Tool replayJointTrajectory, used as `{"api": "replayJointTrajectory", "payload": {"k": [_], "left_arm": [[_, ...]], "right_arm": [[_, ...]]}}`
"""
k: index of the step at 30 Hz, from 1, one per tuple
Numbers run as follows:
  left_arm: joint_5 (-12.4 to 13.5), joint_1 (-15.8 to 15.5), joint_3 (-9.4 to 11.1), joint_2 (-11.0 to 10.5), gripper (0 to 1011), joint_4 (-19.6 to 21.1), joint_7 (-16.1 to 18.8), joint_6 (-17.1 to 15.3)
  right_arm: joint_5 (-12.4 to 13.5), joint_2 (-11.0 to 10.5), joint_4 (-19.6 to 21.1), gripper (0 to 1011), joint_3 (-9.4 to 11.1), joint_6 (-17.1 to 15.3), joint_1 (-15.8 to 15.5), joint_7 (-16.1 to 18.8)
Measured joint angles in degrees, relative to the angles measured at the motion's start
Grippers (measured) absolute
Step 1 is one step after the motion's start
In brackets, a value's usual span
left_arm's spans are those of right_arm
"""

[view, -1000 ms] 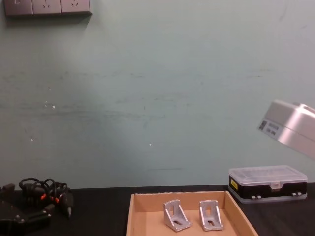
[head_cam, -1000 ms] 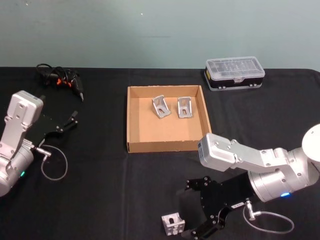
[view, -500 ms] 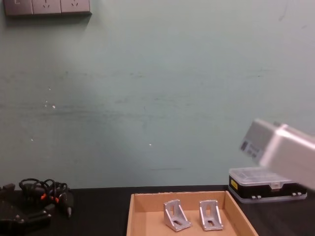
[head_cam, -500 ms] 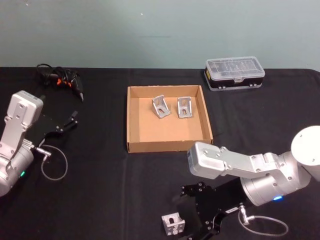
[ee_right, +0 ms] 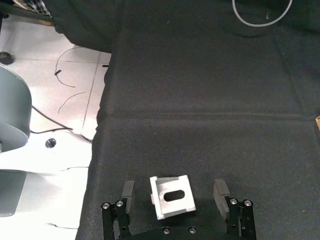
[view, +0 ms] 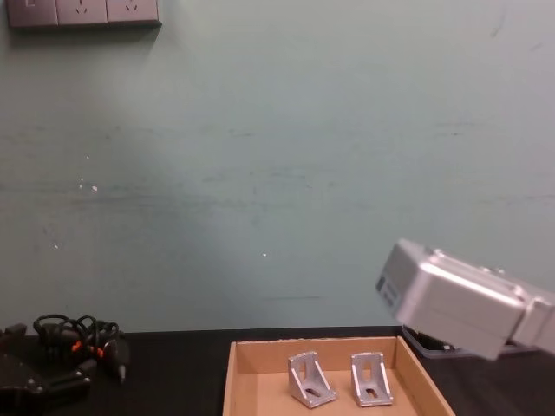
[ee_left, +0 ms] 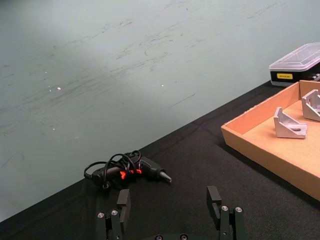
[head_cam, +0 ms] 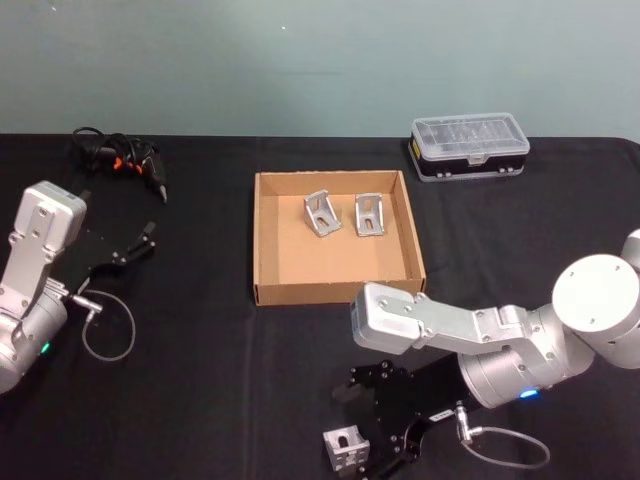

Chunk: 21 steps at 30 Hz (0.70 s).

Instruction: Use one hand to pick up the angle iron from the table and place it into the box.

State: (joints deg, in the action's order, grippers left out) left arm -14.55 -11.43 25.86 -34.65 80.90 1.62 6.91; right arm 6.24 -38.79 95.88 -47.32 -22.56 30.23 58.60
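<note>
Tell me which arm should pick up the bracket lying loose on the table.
Right. The right gripper is down at the bracket, with its open jaws on either side of it. The left gripper sits open far off at the left side of the table.

A small plastic case (head_cam: 470, 146) with a clear lid, a black base and a yellow label sits closed, far back on the right. Far back on the left lies a black glue gun with orange-red marks and a coiled cable. Behind both rises a pale green wall (view: 277, 173) with grey sockets (view: 82, 12) at its upper left.
</note>
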Motion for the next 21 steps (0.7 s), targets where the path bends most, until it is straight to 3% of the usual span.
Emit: {"api": "replayJointTrajectory", "payload": {"k": [12,21], "left_arm": [[0.0,0.0,0.0,0.0,1000,0.0,0.0,0.0],[0.0,0.0,0.0,0.0,1000,0.0,0.0,0.0]], "right_arm": [[-0.1,0.2,-0.9,1000,-2.5,-0.9,1.6,-0.7],[-0.1,0.2,-0.9,979,-2.4,-0.9,1.6,-0.6]]}}
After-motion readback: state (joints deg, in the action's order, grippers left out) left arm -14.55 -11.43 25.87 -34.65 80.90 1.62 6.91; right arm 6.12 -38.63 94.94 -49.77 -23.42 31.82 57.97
